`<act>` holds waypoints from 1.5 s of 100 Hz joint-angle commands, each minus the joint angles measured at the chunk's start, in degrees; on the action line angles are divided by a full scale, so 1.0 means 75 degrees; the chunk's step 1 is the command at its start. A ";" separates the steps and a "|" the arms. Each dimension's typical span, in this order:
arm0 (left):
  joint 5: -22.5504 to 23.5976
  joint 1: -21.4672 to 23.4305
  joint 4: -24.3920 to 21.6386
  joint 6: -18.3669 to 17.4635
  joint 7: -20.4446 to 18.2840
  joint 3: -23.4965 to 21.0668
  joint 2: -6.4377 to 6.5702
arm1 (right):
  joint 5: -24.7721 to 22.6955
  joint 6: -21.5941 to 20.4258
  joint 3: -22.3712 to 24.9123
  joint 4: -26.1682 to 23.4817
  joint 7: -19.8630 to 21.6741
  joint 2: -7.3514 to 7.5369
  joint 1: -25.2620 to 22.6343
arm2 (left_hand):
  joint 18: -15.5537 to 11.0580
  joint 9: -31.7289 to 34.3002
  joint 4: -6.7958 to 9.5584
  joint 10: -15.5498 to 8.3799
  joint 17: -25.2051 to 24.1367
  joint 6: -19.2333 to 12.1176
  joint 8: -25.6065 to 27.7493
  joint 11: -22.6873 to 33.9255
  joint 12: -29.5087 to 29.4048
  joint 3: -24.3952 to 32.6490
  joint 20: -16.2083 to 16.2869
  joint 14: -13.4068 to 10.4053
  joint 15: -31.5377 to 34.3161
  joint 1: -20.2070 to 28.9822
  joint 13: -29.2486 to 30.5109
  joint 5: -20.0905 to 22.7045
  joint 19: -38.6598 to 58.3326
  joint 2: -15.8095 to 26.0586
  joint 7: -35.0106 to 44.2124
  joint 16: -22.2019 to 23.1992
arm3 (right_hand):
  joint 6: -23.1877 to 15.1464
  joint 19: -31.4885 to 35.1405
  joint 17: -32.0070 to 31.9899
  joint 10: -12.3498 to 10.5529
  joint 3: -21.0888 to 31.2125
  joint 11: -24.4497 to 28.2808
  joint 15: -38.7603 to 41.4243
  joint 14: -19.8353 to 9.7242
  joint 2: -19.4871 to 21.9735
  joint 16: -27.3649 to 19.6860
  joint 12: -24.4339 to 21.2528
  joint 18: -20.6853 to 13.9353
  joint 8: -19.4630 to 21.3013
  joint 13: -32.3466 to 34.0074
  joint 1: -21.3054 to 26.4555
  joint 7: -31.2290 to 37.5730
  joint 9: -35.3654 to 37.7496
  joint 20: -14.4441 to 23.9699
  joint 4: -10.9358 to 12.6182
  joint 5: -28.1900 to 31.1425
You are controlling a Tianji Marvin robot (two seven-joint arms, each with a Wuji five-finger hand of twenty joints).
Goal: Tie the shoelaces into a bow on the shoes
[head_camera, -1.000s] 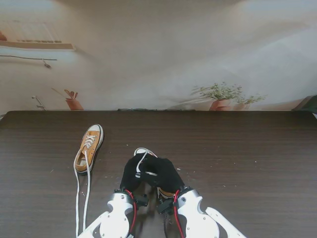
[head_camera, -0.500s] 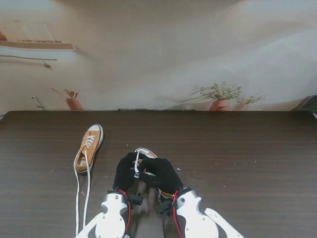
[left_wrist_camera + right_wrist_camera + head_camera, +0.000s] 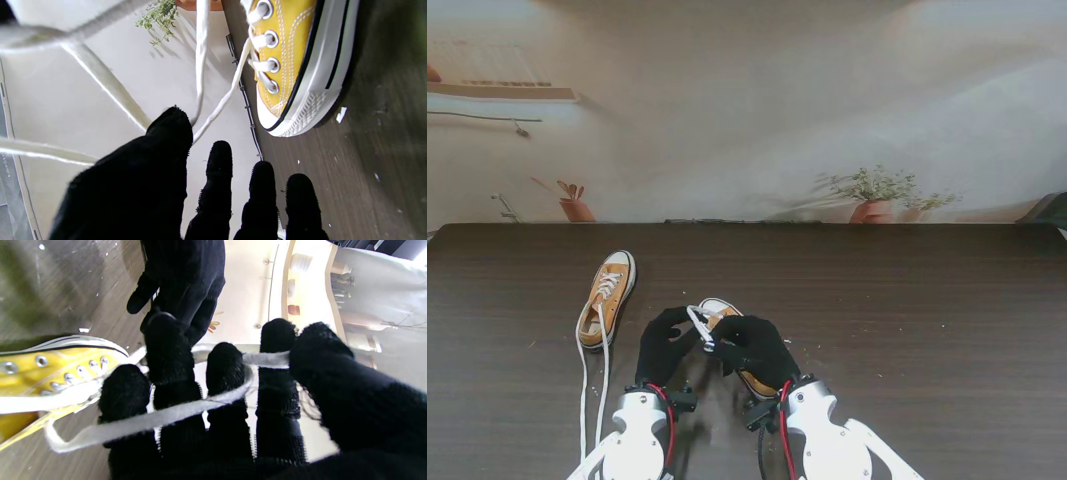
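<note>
Compared with half a second ago, the left hand (image 3: 665, 343) has shifted further to the left, away from the right hand (image 3: 752, 347), exposing more of the near shoe (image 3: 719, 312) between them. A white lace (image 3: 699, 325) now spans the gap between the two hands.

Right hand: fingers (image 3: 225, 366) loosely curled, with the lace (image 3: 186, 408) draped across them and pinned under the thumb.

Left hand: fingers (image 3: 218, 166) extended and slightly apart; the lace (image 3: 200, 66) runs past the thumb tip. Whether it is pinched there cannot be determined.

The near shoe lies on the table (image 3: 907, 300) between the hands. The second shoe (image 3: 607, 295) lies to the left, farther away, with laces trailing toward the robot.
</note>
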 commanded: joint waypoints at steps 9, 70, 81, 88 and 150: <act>0.0038 0.0134 -0.0121 -0.0040 -0.0067 -0.0099 0.0045 | 0.0214 0.0226 0.0170 -0.0104 0.0046 -0.0031 -0.0080 | 0.0092 0.0129 -0.0048 -0.0082 0.0043 0.0094 -0.0120 0.0004 -0.0020 0.0239 -0.0105 0.0001 -0.0078 -0.0179 0.0203 0.0597 0.0195 -0.0114 0.0335 -0.0046 | -0.0790 -0.0505 -0.1088 0.0022 -0.0080 -0.0229 -0.0396 -0.0175 0.0075 -0.0040 -0.0643 -0.0462 0.0475 -0.0988 0.0142 0.0054 -0.1161 0.0012 0.0162 -0.0098; 0.0073 0.0526 -0.0333 -0.0049 -0.0042 -0.0487 0.0090 | 0.0522 0.0629 0.0741 -0.0127 -0.0011 -0.0044 -0.0319 | 0.0113 0.0365 -0.0109 -0.0070 0.0043 0.0227 -0.0772 -0.0248 -0.0293 0.0635 -0.0132 0.0068 -0.0191 -0.0351 0.0280 0.0837 0.0182 -0.0385 0.0241 -0.0124 | -0.0693 -0.4063 -0.4198 0.0270 0.0005 -0.3247 -0.4773 -0.0074 0.0017 -0.1539 -0.2862 -0.1287 0.0866 -0.4127 0.0146 0.0107 -0.3139 -0.1876 0.0145 0.0053; 0.0080 0.0550 -0.0360 -0.0034 -0.0021 -0.0525 0.0091 | 0.0569 0.0648 0.0852 -0.0146 0.0038 -0.0026 -0.0375 | 0.0114 0.0362 -0.0121 -0.0080 0.0045 0.0206 -0.0782 -0.0239 -0.0293 0.0607 -0.0134 0.0068 -0.0191 -0.0361 0.0280 0.0825 0.0179 -0.0352 0.0237 -0.0124 | -0.0640 -0.4244 -0.4029 0.0391 0.0039 -0.3557 -0.5235 0.0129 -0.0013 -0.1787 -0.2986 -0.1178 0.0844 -0.3895 0.0154 0.0117 -0.3025 -0.2155 0.0144 0.0071; 0.0072 0.0570 -0.0385 -0.0027 -0.0026 -0.0559 0.0094 | 0.0567 0.0668 0.0923 -0.0151 0.0043 -0.0018 -0.0412 | 0.0114 0.0357 -0.0123 -0.0071 0.0045 0.0200 -0.0775 -0.0230 -0.0290 0.0585 -0.0135 0.0062 -0.0201 -0.0346 0.0271 0.0822 0.0178 -0.0335 0.0247 -0.0129 | -0.0661 -0.4446 -0.4127 0.0517 0.0052 -0.3914 -0.5640 0.0269 -0.0018 -0.1992 -0.3133 -0.1210 0.0834 -0.3954 0.0149 0.0118 -0.3053 -0.2398 0.0143 0.0082; 0.0156 0.0880 -0.0840 0.0008 0.0206 -0.1174 0.0088 | 0.0254 0.0801 0.1736 -0.0207 -0.0167 0.0010 -0.0846 | 0.0130 0.0406 -0.0089 -0.0041 0.0053 0.0293 -0.0752 -0.0179 -0.0279 0.0510 -0.0143 0.0090 -0.0202 -0.0260 0.0329 0.0808 0.0169 -0.0321 0.0262 -0.0125 | 0.0187 -0.4629 -0.4591 0.0671 -0.0057 -0.4381 -0.6537 0.0276 0.0409 -0.2440 -0.3273 -0.1530 0.1822 -0.4006 0.0495 0.0388 -0.2745 -0.3311 0.0157 -0.0172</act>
